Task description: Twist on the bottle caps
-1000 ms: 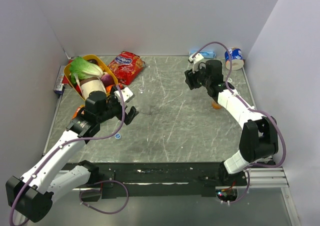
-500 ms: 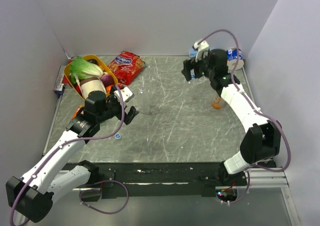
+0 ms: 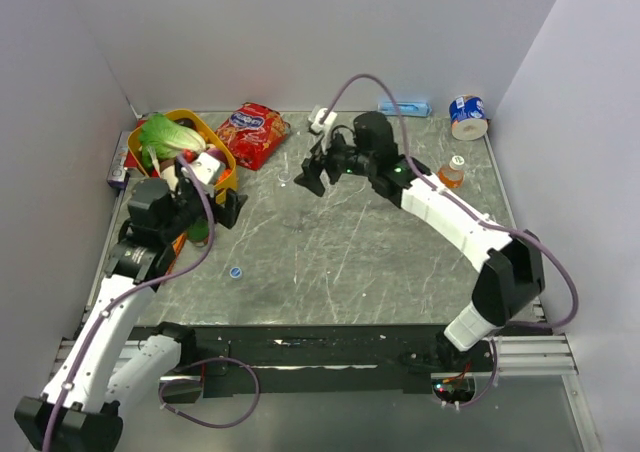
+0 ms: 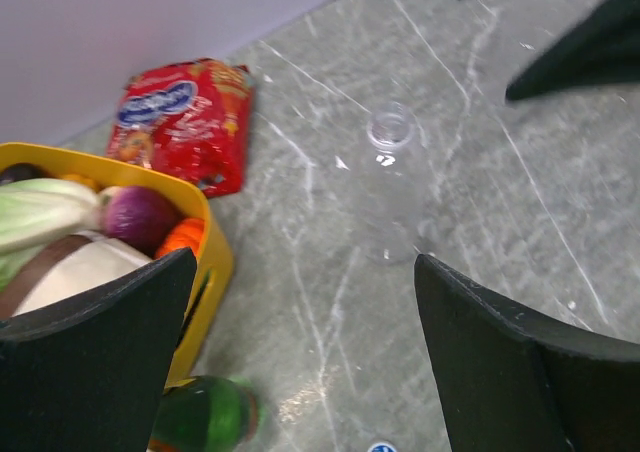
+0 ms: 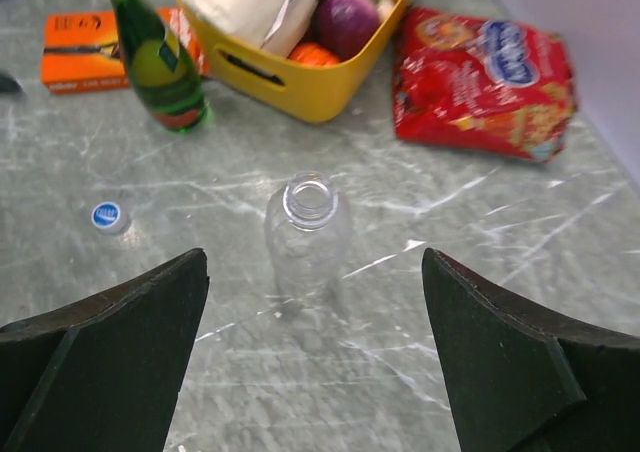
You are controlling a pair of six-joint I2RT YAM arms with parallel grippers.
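- My right gripper (image 5: 315, 262) is spread wide and grasps nothing. The clear bottle (image 5: 307, 230) stands upright and uncapped just ahead, framed between its fingers and untouched.
- My left gripper (image 4: 305, 260) is spread too, empty, facing that same bottle from the basket side.
- One blue cap (image 5: 107, 216) lies flat on the table (image 5: 400, 372), near the green bottle (image 5: 160, 67) and the yellow basket (image 5: 300, 97).
- The orange drink bottle (image 3: 450, 177) sits well off to the right, with a pale cap (image 3: 457, 161) at its top.
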